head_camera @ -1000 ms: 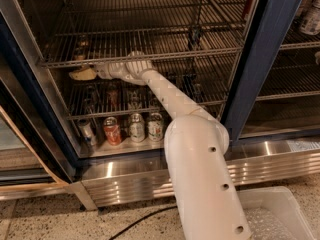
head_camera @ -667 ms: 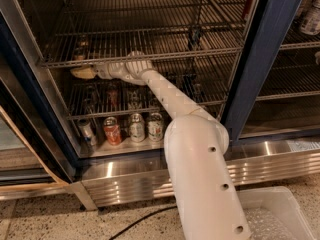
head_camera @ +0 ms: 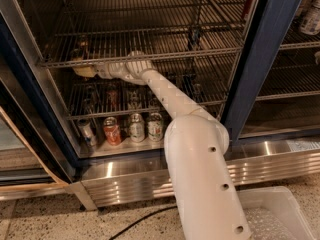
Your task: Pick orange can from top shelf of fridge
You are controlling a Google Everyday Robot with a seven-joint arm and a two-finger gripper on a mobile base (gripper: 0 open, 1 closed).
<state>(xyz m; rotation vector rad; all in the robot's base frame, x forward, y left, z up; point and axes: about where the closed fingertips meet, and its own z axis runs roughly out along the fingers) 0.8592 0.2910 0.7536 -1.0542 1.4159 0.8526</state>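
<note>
Almost nothing that I can make out is moving since a second ago: the arm is keeping the same long reach into the fridge, and the claw is sitting where it was, perhaps creeping a touch leftward. The claw is hanging near the left end of the front bar of the top shelf, seeming to lie level with that bar or just under it. Whether it is released or clenched I cannot tell; its tip is showing only as a pale tan blur against the bar.

The orange can is standing under the top shelf, apparently upright, just behind the front bar and near the bar's left end. So the can is lying at the claw: below the bar, while the claw is looking to be at or below it. Its long axis is running vertical, across the claw's near-level line of approach, which suits a grasp round the side. The claw appears to be at the can, with the shelf sitting above them both.

My reading is that the reach is nearly done and the height is right; the coming move is calling for a firm grip on the can. The risk is catching the bar or knocking the light can backward. Well below the bar, a red can and white-and-green cans are standing on the fridge floor.
</note>
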